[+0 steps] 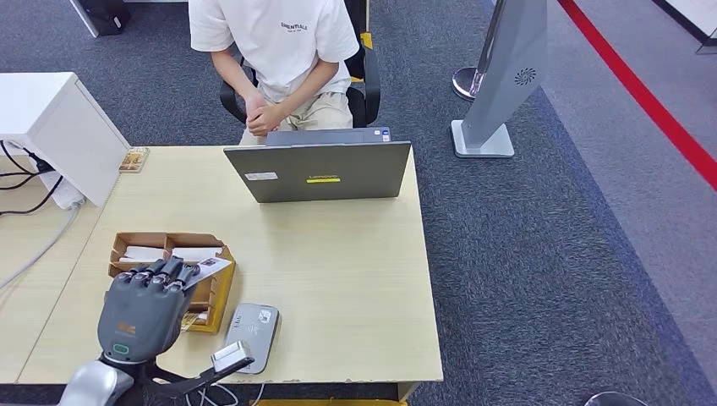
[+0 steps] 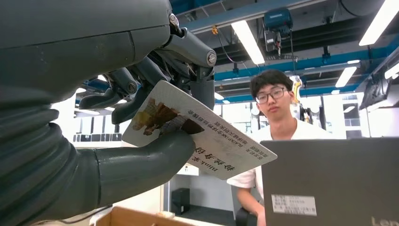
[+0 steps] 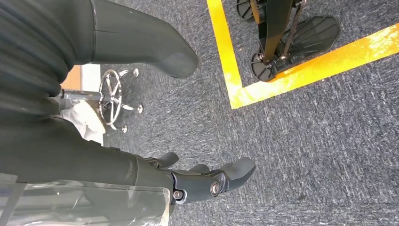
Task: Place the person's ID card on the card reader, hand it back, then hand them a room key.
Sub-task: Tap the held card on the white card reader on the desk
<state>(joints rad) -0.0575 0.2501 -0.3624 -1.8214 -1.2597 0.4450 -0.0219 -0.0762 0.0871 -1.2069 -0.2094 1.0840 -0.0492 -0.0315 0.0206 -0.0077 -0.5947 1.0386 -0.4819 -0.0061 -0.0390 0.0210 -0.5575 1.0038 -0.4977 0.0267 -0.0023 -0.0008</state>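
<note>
In the head view, the left hand point(image 1: 145, 304) is above the cardboard tray point(image 1: 221, 288) at the near left part of the table point(image 1: 338, 279), and a card point(image 1: 208, 269) sticks out from its fingers. The grey card reader point(image 1: 252, 334) lies just beside the tray, nearer to the table edge. The person point(image 1: 275, 59) sits behind the open laptop point(image 1: 320, 172), with both hands folded together.

In the left wrist view, the card point(image 2: 197, 136) is pinched between the thumb point(image 2: 141, 162) and the darker fingers point(image 2: 136, 94) of the left hand. Only one end is held, and the printed part stands free toward the person point(image 2: 273, 117). I judge that this card is printed as a fan identity card, so it is probably the person's ID card, but I cannot be sure. To hand it over well, the arm should carry the card over the laptop and keep the grip firm until the person takes the free end.

In the right wrist view, the right hand point(image 3: 197, 181) hangs over the carpet floor point(image 3: 306, 150), released and holding nothing.
</note>
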